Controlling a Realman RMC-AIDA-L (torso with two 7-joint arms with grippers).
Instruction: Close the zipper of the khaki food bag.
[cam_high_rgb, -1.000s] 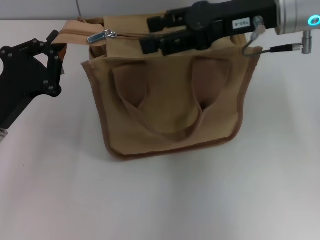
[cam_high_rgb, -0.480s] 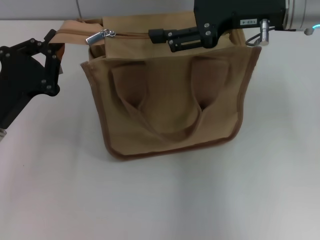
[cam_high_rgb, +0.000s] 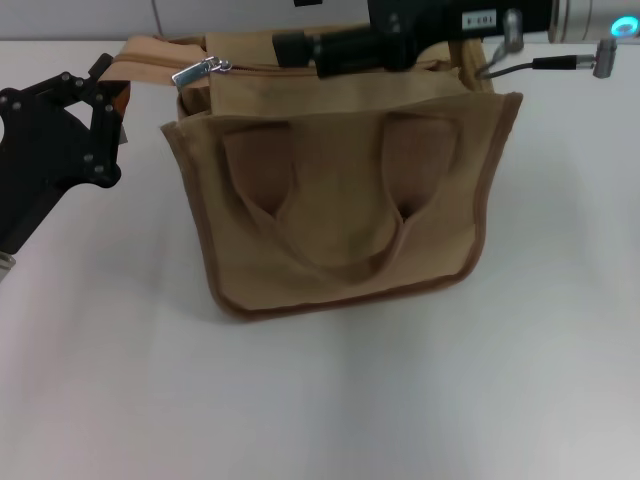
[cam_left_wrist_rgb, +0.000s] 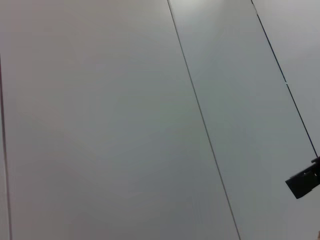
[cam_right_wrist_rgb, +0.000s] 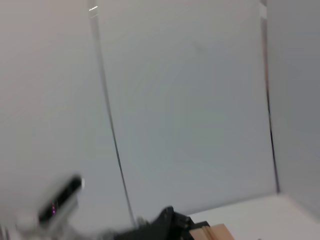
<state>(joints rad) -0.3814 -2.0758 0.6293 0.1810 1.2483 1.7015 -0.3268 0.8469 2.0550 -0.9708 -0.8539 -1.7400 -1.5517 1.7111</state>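
The khaki food bag (cam_high_rgb: 340, 200) stands upright in the middle of the head view, its handles hanging down the front. The zipper (cam_high_rgb: 270, 68) runs along its top, with the silver slider and pull tab (cam_high_rgb: 200, 71) near the left end. My left gripper (cam_high_rgb: 108, 85) is at the bag's left and shut on the tan end tab (cam_high_rgb: 135, 55), which is stretched out toward it. My right gripper (cam_high_rgb: 285, 45) reaches in from the right above the bag's top, its tip to the right of the slider and apart from it.
The bag stands on a white table (cam_high_rgb: 320, 400). A cable and plug (cam_high_rgb: 570, 62) hang off the right wrist above the bag's right corner. Both wrist views show mostly grey wall panels (cam_left_wrist_rgb: 150, 120) and dark parts; the right wrist view also shows a tan edge of the bag.
My right gripper has turned about its axis and moved up and toward the bag's far edge. The left gripper, slider and bag have stayed where they were.
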